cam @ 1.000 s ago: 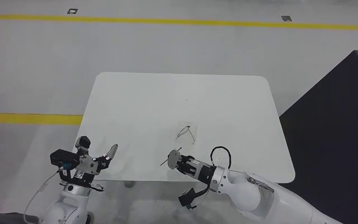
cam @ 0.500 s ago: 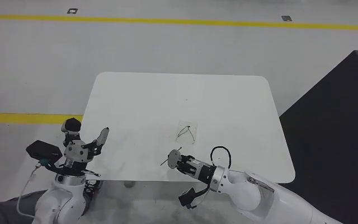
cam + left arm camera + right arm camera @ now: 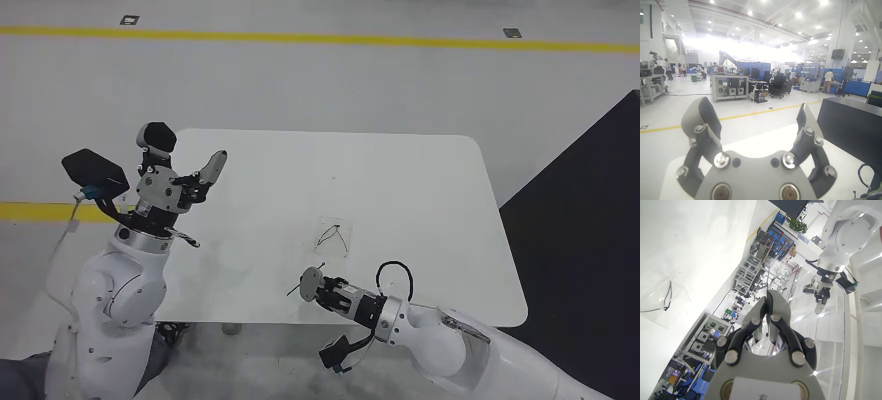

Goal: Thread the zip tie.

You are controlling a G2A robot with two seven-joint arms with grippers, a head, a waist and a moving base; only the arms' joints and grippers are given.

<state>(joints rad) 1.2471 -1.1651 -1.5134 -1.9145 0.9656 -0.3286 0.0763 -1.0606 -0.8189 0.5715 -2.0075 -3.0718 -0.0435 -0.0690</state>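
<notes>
While the right gripper is held over the near edge of the table, its fingers are pressed together on a thin black zip tie, which is pinched between the pads. One end is seen sticking out past the fingertips and the other hanging back toward the wrist. A clear plastic packet is seen lying flat on the table a little farther in from that gripper, near the middle of the surface. A second black zip tie is contained in it, bent into a loose curve; whether more than one tie is in there cannot be told. The packet is not touched by either gripper. The left gripper is raised above the left side of the table, well apart from the packet and from the other arm. Its fingers are spread wide and nothing is held between them.
</notes>
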